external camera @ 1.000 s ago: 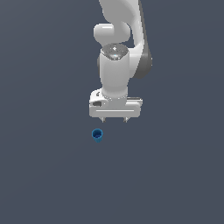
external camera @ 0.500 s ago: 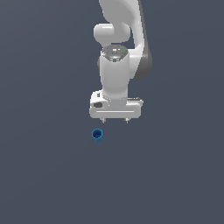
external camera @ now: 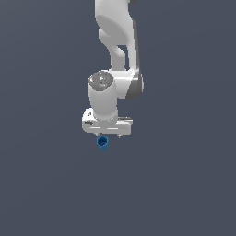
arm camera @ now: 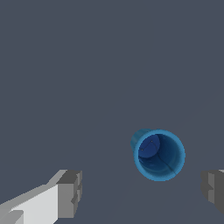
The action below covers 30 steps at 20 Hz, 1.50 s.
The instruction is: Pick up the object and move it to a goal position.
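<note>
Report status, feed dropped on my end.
Gripper open, above cup. Blue cup upright between fingers, ungrasped. Nothing in the way.

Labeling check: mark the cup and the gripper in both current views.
cup [external camera: 102, 142], exterior view, on its blue side wall.
cup [arm camera: 158, 154], wrist view, inside its hollow.
gripper [external camera: 108, 136], exterior view, midway between the fingertips.
gripper [arm camera: 142, 192], wrist view, in the gap between the fingers.

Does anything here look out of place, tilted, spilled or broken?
Nothing stands out. The blue cup stands upright with its hollow opening facing up and looks intact and empty. The pincer is open above it, the cup between the fingers but off-centre, touching neither.
</note>
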Each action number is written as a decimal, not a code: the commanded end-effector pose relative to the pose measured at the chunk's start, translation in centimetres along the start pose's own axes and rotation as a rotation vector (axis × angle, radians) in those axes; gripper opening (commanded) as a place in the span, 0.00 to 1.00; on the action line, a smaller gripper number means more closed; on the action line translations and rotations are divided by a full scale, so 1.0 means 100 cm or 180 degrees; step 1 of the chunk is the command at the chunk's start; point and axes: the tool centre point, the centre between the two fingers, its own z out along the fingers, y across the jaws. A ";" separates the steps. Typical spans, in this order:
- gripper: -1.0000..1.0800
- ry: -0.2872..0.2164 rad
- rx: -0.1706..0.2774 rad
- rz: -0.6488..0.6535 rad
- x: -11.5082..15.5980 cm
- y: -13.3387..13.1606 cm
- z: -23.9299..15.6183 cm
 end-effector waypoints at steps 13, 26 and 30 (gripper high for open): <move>0.96 -0.0090 -0.0037 0.0108 -0.004 0.034 0.039; 0.96 -0.0091 -0.0037 0.0110 -0.005 0.036 0.087; 0.00 -0.0091 -0.0037 0.0110 -0.005 0.036 0.087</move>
